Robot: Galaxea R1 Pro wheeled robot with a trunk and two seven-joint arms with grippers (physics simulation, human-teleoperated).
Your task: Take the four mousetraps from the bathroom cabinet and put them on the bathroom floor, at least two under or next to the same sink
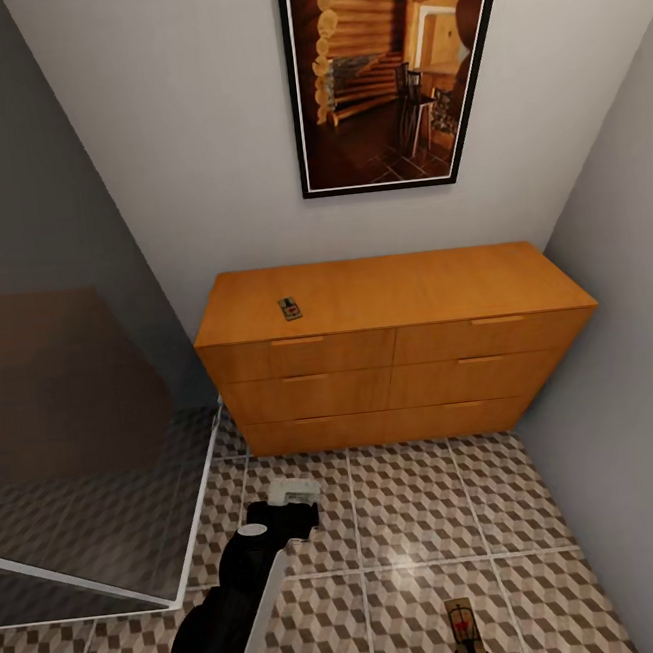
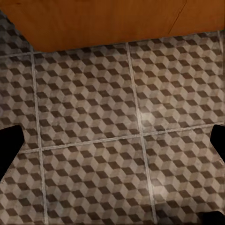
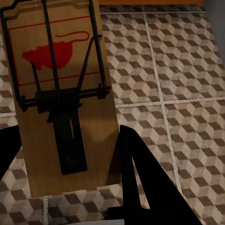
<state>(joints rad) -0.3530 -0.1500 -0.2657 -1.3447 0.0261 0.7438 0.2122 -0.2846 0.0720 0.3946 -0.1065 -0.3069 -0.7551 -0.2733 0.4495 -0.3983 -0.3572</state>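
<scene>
The orange-brown cabinet (image 1: 390, 360) stands against the back wall, its drawers closed. One mousetrap (image 1: 289, 308) lies on its top, near the left end. A second mousetrap (image 1: 463, 624) with a red mouse print (image 3: 51, 54) hangs low over the bathroom floor (image 1: 417, 518); my right gripper (image 3: 65, 161) is shut on its near end, a dark finger (image 3: 140, 187) on each side. My left gripper (image 1: 292, 493) hovers over the tiles in front of the cabinet's left part. It is open, its fingertips (image 2: 9, 150) spread wide with nothing between them. The bathroom sink is out of view.
A glass shower screen (image 1: 77, 443) with a white frame closes off the left side. A grey wall (image 1: 624, 386) bounds the right, close to the cabinet's end. A framed picture (image 1: 390, 68) hangs above the cabinet. Patterned tiles stretch between me and the cabinet.
</scene>
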